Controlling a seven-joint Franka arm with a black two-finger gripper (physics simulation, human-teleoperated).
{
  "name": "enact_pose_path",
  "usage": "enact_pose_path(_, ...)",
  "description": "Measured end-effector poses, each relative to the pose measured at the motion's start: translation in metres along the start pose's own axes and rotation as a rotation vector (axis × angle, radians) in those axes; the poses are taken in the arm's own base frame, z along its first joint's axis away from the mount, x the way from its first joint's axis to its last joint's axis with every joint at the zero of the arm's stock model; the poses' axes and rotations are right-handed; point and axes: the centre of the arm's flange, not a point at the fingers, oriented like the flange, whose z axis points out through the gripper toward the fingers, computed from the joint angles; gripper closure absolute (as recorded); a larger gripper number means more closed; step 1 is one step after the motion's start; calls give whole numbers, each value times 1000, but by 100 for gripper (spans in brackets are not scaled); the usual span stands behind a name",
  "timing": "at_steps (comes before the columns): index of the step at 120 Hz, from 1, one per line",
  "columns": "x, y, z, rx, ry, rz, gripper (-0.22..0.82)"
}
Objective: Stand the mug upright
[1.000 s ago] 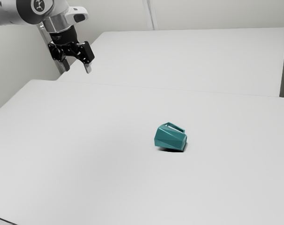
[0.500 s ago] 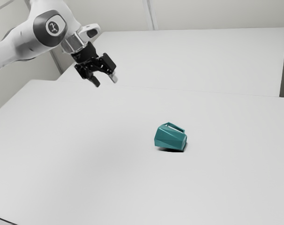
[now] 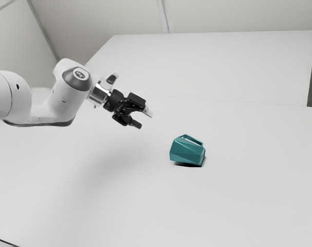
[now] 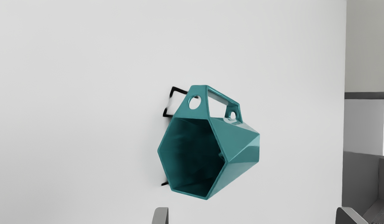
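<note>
Treat faceted teal mug, lying on its side just right of and below the exterior view's centre, as probably light, stiff, slick and chippable; with gripper apart and empty, pinch opposite walls near rim, not thin handle.

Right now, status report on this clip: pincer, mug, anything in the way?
Pincer open, empty, short of mug. Mug lying on its side, handle up, mouth toward pincer. No obstacle seen between them.
</note>
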Motion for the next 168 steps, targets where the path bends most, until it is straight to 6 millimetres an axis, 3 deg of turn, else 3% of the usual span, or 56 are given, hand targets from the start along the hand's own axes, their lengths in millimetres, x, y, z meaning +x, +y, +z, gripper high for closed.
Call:
enact_pose_path(34,0,-41,47,-122,18,53,2)
enact_pose_path(51,-2,-49,67,-162,10,89,2)
enact_pose_path(95,-13,-44,102,-225,-62,119,2)
enact_pose_path(168,-17,-19,138,-264,-92,159,2)
